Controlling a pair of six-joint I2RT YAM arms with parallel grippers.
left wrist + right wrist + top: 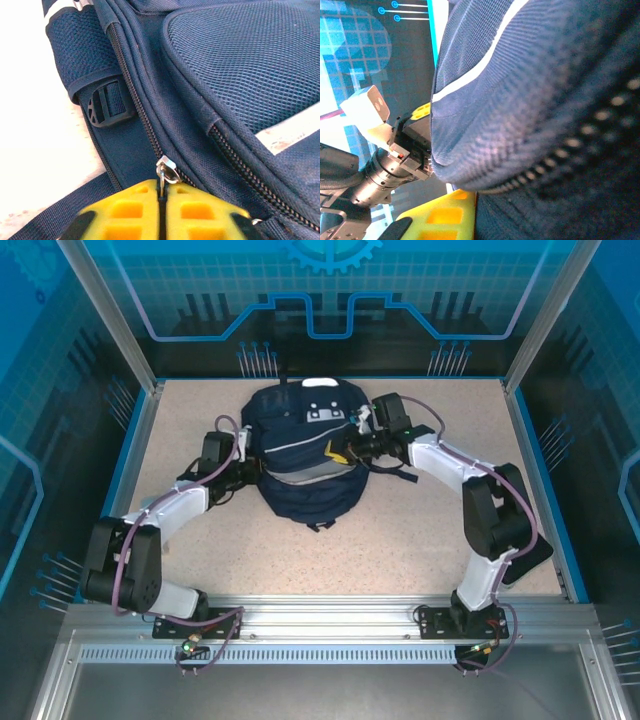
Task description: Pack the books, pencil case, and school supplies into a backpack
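At table (400,540) centre, toward twelve o'clock, the navy backpack (300,455) lies flat. Left gripper (162,187), at its nine o'clock side, has its fingers pinched together on the zipper pull (168,171). Right gripper (340,452), at three o'clock, is clamped on backpack fabric. Packing looks nearly done; zipping up likely remains.

Even bright overhead light; left wrist table (30,125) blown white; right wrist backpack (570,150) blurred close-up.
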